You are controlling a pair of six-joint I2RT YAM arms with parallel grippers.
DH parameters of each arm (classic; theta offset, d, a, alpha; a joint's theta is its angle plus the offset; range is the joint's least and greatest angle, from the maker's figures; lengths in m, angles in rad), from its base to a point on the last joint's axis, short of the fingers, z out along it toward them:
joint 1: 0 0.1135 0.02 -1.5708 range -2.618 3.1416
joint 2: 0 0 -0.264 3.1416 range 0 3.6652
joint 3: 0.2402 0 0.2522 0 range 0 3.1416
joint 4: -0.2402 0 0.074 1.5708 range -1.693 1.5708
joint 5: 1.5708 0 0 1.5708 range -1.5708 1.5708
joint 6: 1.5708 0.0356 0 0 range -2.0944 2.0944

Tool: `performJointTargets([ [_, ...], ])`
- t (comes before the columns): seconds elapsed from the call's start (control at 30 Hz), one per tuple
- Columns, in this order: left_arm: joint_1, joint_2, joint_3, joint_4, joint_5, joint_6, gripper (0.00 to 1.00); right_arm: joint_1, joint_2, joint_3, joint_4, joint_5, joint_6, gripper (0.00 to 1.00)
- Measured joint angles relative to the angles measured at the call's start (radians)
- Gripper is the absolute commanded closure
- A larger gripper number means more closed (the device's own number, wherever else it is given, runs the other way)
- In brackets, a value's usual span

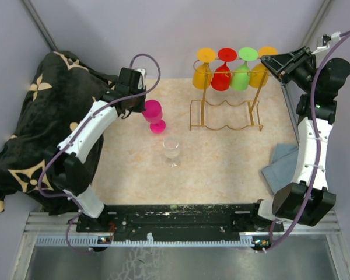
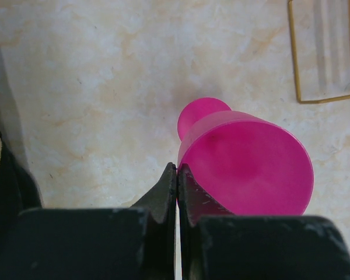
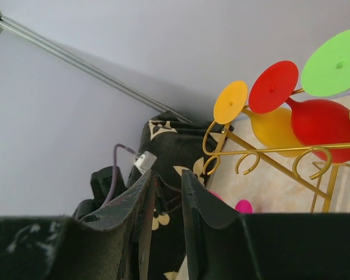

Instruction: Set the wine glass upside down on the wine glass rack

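Observation:
A pink wine glass (image 1: 153, 111) is held upright above the table left of the gold wire wine glass rack (image 1: 224, 115). My left gripper (image 2: 178, 167) is shut on the near rim of its bowl (image 2: 245, 166), one finger outside the wall and one over the pink inside. A clear wine glass (image 1: 171, 149) stands nearer the table's middle. Orange, red, green and yellow glasses (image 1: 230, 73) hang upside down from the rack's top rails. My right gripper (image 3: 166, 172) hovers open and holds nothing at the rack's right upper end, looking along the rails (image 3: 262, 153).
A black blanket with cream flower shapes (image 1: 35, 116) is heaped at the left, beside the left arm. A grey-blue cloth (image 1: 280, 166) lies at the right edge near the right arm. Grey walls close in the back and sides.

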State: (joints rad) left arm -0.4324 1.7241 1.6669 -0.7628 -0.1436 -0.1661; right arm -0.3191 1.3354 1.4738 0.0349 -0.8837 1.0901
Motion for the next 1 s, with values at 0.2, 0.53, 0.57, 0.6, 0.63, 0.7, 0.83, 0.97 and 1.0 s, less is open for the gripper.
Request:
performJointTargets([
  [0.2, 0.000, -0.130, -0.057, 0.087, -0.022, -0.039, 1.00, 0.020, 0.000, 0.001, 0.003, 0.000, -0.001, 0.74],
  [0.53, 0.000, -0.296, -0.069, 0.180, -0.046, -0.133, 1.00, 0.095, -0.061, -0.097, 0.024, 0.000, -0.024, 0.74],
  [0.57, 0.000, -0.317, -0.069, 0.192, -0.051, -0.145, 1.00, 0.097, -0.069, -0.102, 0.026, 0.000, -0.024, 0.74],
  [0.6, 0.000, -0.343, -0.072, 0.212, -0.057, -0.154, 1.00, 0.101, -0.076, -0.106, 0.029, -0.001, -0.025, 0.74],
  [0.63, 0.000, -0.367, -0.077, 0.234, -0.060, -0.162, 1.00, 0.101, -0.081, -0.106, 0.031, 0.000, -0.024, 0.74],
  [0.7, 0.000, -0.422, -0.107, 0.301, -0.066, -0.179, 1.00, 0.103, -0.090, -0.106, 0.044, -0.001, -0.023, 0.74],
  [0.83, 0.000, -0.531, -0.191, 0.442, -0.068, -0.210, 1.00, 0.116, -0.100, -0.106, 0.068, -0.005, -0.020, 0.74],
  [0.97, 0.000, -0.552, -0.205, 0.560, -0.029, -0.243, 1.00, 0.133, -0.100, -0.106, 0.105, -0.017, -0.005, 0.74],
  [1.0, 0.000, -0.551, -0.207, 0.589, -0.008, -0.256, 1.00, 0.137, -0.100, -0.106, 0.123, -0.024, 0.004, 0.74],
])
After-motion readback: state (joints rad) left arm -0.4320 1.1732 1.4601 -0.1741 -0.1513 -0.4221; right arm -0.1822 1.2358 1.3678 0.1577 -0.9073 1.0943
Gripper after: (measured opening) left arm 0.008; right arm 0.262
